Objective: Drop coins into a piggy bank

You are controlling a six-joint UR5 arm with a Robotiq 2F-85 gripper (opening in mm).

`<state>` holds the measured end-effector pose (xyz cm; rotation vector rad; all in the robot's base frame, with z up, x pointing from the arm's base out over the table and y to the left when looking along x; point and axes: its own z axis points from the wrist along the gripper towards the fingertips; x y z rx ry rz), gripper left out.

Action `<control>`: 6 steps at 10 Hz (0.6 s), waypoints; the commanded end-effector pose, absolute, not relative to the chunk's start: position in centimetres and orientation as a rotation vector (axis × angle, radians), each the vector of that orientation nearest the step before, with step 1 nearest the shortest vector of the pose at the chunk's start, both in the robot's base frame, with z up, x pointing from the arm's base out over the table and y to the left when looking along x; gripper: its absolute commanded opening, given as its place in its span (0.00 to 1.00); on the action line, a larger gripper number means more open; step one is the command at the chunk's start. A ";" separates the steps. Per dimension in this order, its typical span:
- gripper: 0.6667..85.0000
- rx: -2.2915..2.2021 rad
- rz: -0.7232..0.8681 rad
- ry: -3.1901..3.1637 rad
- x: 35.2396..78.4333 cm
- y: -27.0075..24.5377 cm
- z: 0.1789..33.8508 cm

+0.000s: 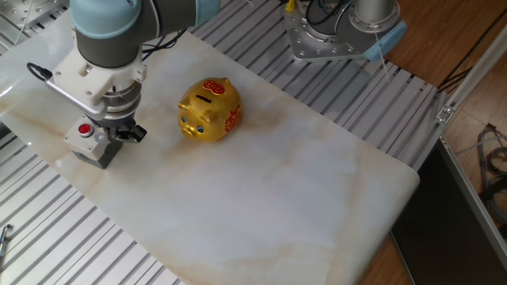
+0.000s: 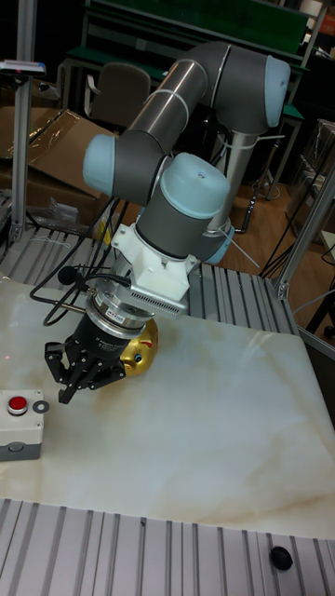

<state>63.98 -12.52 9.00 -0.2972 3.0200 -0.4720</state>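
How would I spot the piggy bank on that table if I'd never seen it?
Look at the pale marble slab. Near its far left part, just right of the robot's gripper, sits the piggy bank. It is shiny gold with red patterns and a top slot, unlike the grey box with a red button nearby.

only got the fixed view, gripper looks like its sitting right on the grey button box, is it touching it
observer: No. In the tall fixed view the gripper is apart from the grey box, with bare table showing between them.
operator: anything on the box besides the button
observer: Yes, a small dark ring lies on its top beside the red button.
operator: jaws holding a coin
observer: I cannot tell; the jaws are dark, and nothing shows clearly between them.
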 end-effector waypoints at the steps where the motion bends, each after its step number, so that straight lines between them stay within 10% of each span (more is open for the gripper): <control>1: 0.17 -0.296 -0.500 3.014 64.2 -13.1 9.0; 6: 0.31 -0.288 -0.504 3.012 64.5 -13.0 8.8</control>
